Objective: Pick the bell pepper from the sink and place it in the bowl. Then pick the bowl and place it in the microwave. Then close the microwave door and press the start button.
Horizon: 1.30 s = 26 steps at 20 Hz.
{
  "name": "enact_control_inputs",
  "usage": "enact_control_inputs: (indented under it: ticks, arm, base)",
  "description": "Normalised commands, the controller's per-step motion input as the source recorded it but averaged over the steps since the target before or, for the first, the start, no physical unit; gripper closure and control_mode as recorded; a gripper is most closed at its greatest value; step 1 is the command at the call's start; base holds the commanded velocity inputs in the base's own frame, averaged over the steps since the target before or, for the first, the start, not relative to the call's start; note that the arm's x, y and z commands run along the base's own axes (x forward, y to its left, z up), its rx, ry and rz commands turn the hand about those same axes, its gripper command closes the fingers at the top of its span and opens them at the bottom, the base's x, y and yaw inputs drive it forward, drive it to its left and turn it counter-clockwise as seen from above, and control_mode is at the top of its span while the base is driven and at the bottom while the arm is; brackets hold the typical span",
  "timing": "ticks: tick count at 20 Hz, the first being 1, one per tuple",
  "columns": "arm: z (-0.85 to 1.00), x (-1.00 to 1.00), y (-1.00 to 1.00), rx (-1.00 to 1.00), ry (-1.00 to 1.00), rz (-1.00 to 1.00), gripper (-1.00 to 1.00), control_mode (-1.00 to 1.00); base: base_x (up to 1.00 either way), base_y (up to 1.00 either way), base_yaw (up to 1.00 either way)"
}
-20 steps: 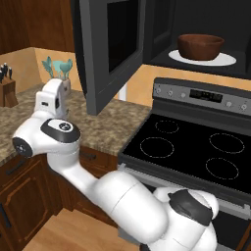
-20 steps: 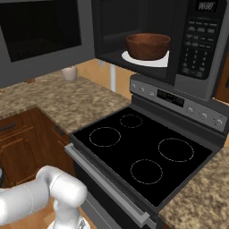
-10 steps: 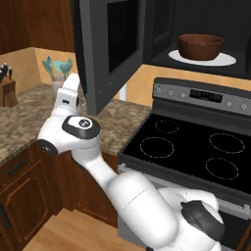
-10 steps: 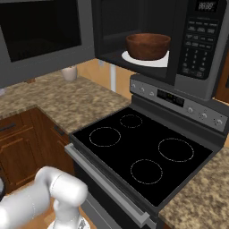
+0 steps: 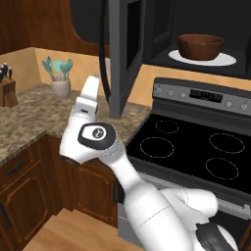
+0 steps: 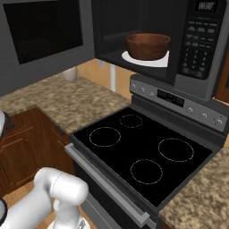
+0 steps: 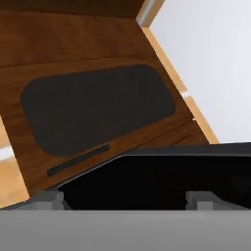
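The bowl (image 5: pixel 200 46) is seen inside the microwave (image 6: pixel 197 49), resting upright on the round white turntable plate (image 6: pixel 146 58); what it holds cannot be made out. The microwave door (image 5: pixel 122 54) is swung wide open and hangs over the granite counter (image 5: pixel 44 115), to the left of the black stove (image 5: pixel 191 152) in the left base view. The gripper (image 5: pixel 90 93) is raised beside the door's lower edge, on its outer side, and contact cannot be judged. In the hand view, two grey finger tips (image 7: pixel 46 198) are seen set well apart with nothing between them, so the pincer is released, and a dark panel edge lies just ahead. A utensil holder (image 5: pixel 60 76) and a knife block (image 5: pixel 7 88) stand at the counter's back.
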Motion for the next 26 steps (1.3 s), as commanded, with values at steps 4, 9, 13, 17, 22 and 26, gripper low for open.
enact_control_inputs:
  ticks: [4,9,13,17,22,26]
  arm:
    - [0.34,-0.31,-0.62,0.05,-0.24,-0.12,-1.00,-1.00]
    - [0.34,-0.20,-0.74,0.09,-0.17,-0.11,-1.00,-1.00]
    - [0.27,-0.55,-0.42,0.24,-0.04,-0.26,-1.00,-1.00]
    - [0.27,-0.70,-0.32,0.37,0.00,-0.43,-1.00,-1.00]
    - [0.37,-0.47,-0.65,0.37,0.00,-0.37,-1.00,-1.00]
    - [0.29,0.01,-1.00,0.32,-0.08,-0.07,-1.00,-1.00]
  base:
    - [0.00,0.00,0.00]
    - [0.00,0.00,0.00]
    - [0.00,0.00,0.00]
    - [0.00,0.00,0.00]
    - [0.00,0.00,0.00]
    - [0.00,0.00,0.00]
